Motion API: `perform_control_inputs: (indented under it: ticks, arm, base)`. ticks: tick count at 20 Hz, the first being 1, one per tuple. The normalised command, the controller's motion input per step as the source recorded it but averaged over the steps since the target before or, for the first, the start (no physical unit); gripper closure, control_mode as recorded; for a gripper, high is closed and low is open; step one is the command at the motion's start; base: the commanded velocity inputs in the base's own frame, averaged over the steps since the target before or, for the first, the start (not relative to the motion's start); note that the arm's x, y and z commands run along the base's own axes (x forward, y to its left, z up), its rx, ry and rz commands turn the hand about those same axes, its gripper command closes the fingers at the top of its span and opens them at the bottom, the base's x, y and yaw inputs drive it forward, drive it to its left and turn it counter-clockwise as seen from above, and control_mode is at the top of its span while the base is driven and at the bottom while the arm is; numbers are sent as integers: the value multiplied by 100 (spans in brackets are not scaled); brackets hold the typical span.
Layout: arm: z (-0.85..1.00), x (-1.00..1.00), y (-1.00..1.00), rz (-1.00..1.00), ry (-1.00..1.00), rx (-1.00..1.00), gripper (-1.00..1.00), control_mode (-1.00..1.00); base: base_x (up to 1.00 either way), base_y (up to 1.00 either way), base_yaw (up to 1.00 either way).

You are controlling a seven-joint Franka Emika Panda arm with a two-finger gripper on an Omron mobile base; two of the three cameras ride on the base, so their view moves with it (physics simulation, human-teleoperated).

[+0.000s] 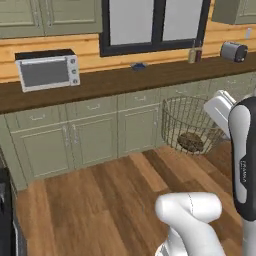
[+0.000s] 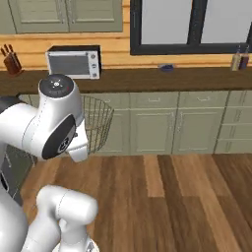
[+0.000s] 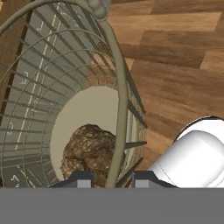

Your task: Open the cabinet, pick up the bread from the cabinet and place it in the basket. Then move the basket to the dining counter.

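Note:
The pale wire basket [image 1: 186, 119] hangs in the air above the wooden floor, in front of the low pale-green cupboards. The brown lump of bread [image 1: 191, 142] lies on its base. In the hand view my gripper [image 3: 113, 179] is shut on the basket's rim [image 3: 121, 100], one fingertip inside and one outside, with the bread [image 3: 89, 151] just beyond the inner tip. From the right base view the basket [image 2: 98, 123] is half hidden behind my arm. Pale sage-green wall cabinets [image 1: 47, 16] run along the top, doors shut. The dining counter is out of view.
A dark wooden worktop [image 1: 125, 80] over drawers and cupboards carries a toaster oven [image 1: 47, 71], a toaster [image 1: 233, 51], bottles [image 1: 194, 54] and a knife block [image 2: 12, 61]. A dark-framed window [image 1: 152, 22] is above. Open wooden floor [image 1: 100, 200] lies between me and the cupboards.

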Motion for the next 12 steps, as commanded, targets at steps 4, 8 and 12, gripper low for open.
perform_control_inputs:
  ticks: [4, 8, 12]
  arm:
    - [0, 0, 0, 0, 0, 0, 100, 100]
    - [0, 0, 0, 0, 0, 0, 100, 100]
    - [0, 0, 0, 0, 0, 0, 100, 100]
  base:
    - [0, -28, -87]
    - [2, -26, -83]
    - [9, -25, -78]
